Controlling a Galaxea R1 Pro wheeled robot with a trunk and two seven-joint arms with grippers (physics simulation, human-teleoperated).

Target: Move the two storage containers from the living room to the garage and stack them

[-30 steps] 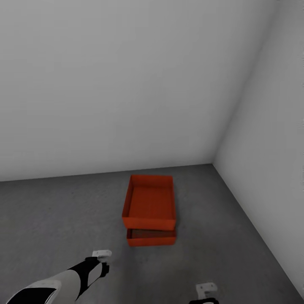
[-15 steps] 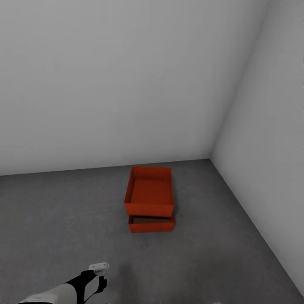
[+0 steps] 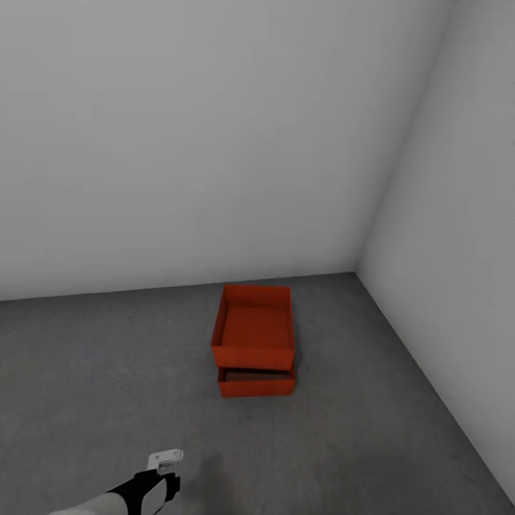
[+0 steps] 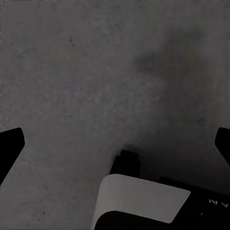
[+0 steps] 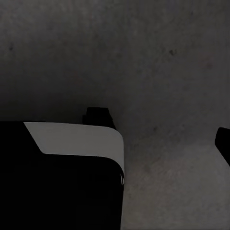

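Observation:
The two storage containers stand stacked on the dark grey floor [image 3: 100,357] near the garage's corner. The upper orange-red box [image 3: 254,335] sits shifted toward the back wall, so the near end of the lower box [image 3: 256,382] sticks out below it. My left gripper [image 3: 163,468] hangs low at the head view's bottom edge, well short of the stack and to its left. In the left wrist view this gripper [image 4: 116,143] is open over bare floor. My right gripper [image 5: 117,143] shows one dark fingertip [image 5: 224,143] set wide, open, with nothing held.
Plain pale grey walls meet in a corner [image 3: 357,265] just behind and right of the stack; the right wall [image 3: 458,250] stands off from the boxes' side, with open floor between. Part of my own white and black body [image 5: 72,158] shows under the right wrist.
The camera has drawn back a little, so the stack looks smaller and higher. My left arm sits lower in the picture, and the right gripper has dropped out of the head view. The boxes have not moved.

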